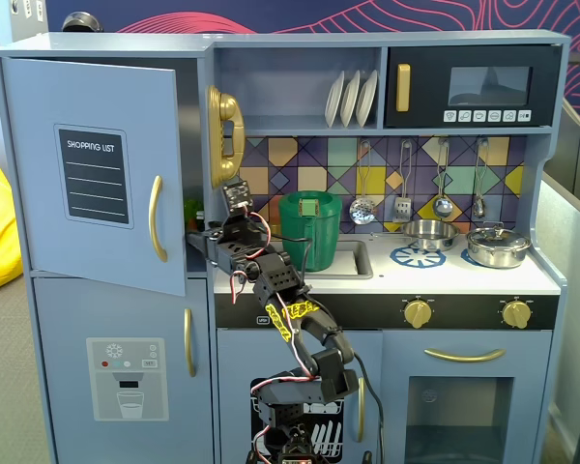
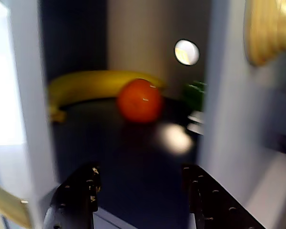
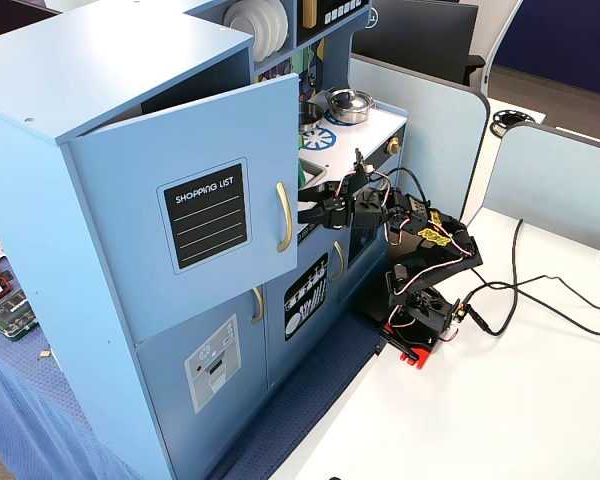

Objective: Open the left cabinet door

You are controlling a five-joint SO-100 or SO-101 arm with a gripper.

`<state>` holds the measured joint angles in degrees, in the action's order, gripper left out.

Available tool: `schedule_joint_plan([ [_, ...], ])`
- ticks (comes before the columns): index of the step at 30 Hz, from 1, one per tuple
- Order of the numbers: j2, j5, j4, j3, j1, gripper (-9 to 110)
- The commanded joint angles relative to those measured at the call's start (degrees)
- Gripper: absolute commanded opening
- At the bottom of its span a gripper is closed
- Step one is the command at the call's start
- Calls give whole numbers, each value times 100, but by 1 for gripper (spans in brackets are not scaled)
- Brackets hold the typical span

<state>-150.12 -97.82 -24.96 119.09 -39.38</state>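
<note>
While my gripper [image 2: 140, 183] hangs empty with jaws apart, its fingertips hidden behind the left cabinet door [image 1: 92, 174] in both fixed views, that door stands swung ajar just to my left. Beyond lie a blurred orange [image 2: 139, 100] and a banana [image 2: 93, 87], its end cut off.

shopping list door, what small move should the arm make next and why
Probably sweep the gripper further outward against the inner face of the shopping list door. The door stands only partly open, and the open fingers sit empty just inside the compartment, before the banana and orange.
</note>
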Motion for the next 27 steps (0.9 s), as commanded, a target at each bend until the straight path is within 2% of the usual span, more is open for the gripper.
schedule_joint_plan([
  [1, 88, -360, 352, -325, -703, 13],
  [12, 26, -817, 721, -281, -2610, 12],
  [19, -9, -923, 932, -149, -3094, 11],
  [22, -105, -958, 923, -18, -2848, 11],
  [27, -448, -299, 352, 299, -1160, 8],
])
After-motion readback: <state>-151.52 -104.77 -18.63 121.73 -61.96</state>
